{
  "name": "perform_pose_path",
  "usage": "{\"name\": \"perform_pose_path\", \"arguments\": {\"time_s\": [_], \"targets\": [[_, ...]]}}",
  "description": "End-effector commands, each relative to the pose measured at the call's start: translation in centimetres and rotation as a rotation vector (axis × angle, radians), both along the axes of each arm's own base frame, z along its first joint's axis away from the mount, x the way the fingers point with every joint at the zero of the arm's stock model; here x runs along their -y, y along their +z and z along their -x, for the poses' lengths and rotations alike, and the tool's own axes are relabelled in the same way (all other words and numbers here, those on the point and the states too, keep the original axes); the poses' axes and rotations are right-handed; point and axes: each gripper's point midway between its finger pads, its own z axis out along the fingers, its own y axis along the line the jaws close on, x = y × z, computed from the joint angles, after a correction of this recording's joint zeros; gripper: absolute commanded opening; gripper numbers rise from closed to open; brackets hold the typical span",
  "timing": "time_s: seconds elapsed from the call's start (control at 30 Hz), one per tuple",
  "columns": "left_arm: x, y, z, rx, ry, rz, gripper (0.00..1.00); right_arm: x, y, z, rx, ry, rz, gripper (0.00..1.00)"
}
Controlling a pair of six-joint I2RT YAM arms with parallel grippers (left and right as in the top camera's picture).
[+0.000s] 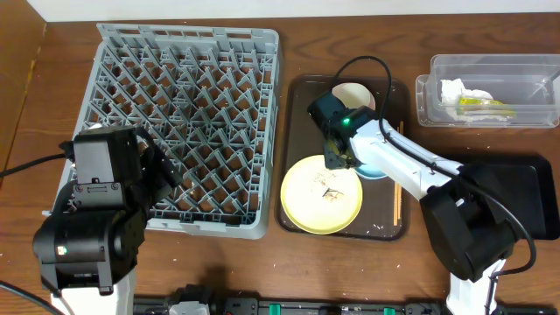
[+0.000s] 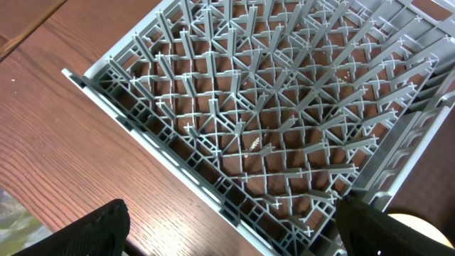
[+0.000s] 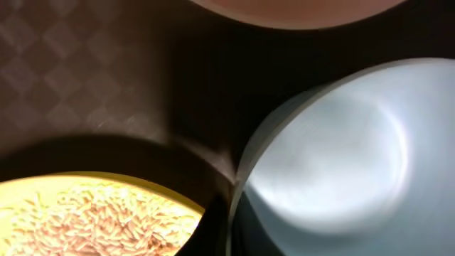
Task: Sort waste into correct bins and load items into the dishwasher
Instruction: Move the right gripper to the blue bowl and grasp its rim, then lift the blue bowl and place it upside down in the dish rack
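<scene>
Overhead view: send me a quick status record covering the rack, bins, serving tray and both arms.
dish rack: no dishes loaded
clear tub: holds napkin and wrapper
black tray: visible part bare
serving tray: yellow plate with rice crumbs, blue bowl, pink saucer, chopsticks
left gripper: over rack's near-left side, jaws open
right gripper: low between plate and bowl, jaws out of view

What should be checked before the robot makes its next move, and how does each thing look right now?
1. Dish rack has free slots: ok.
2. Napkin and wrapper inside the clear tub: ok.
3. Yellow plate cleared of rice crumbs: not ok.
4. Right gripper open or shut: cannot tell.
5. Left gripper open and holding nothing: ok.
</scene>
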Motion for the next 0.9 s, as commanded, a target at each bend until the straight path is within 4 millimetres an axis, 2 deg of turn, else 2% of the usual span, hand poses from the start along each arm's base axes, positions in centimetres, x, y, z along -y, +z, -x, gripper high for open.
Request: {"name": "perform_pose_path", "arguments": {"time_s": [0.0,0.1,0.3,0.33,0.47,0.6,0.73,0.8,0.87], "targets": [[-0.2,-0.1,0.1,-0.004,0.009,-0.001,0.93,-0.1,1.2,-0.5,0.028,-0.016,-0.011,0.01],[-0.2,-0.1,0.1,-0.004,0.009,-0.001,0.93,-0.8,4.0,-0.9,0.05,-0.014,-0.047,0.01],[-0.2,-0.1,0.1,-0.004,0.009,-0.001,0.94,-1.8,10.2,-0.4,0.076,0.002,-0.149,0.01],[-0.2,-0.1,0.1,-0.004,0.009,-0.001,0.93,-2.2,12.4,-0.3,0.104,0.009,-0.196,0.01],[-0.2,-0.1,0.1,-0.004,0.009,-0.001,0.94,-4.2,16.9,-0.4,0.189,0.045,-0.367,0.01],[-0.2,-0.1,0.1,-0.004,0.009,-0.001,0.93,-9.0,21.8,-1.8,0.303,0.172,-0.634,0.01],[-0.2,-0.1,0.1,-0.004,0.009,-0.001,0.93,-15.0,27.3,-2.8,0.433,0.358,-0.934,0.01],[-0.2,-0.1,0.1,-0.004,0.009,-0.001,0.94,-17.2,29.0,-3.1,0.491,0.426,-1.031,0.01],[-0.2,-0.1,0.1,-0.004,0.009,-0.001,0.93,-19.1,29.4,-4.0,0.512,0.398,-1.113,0.01]]}}
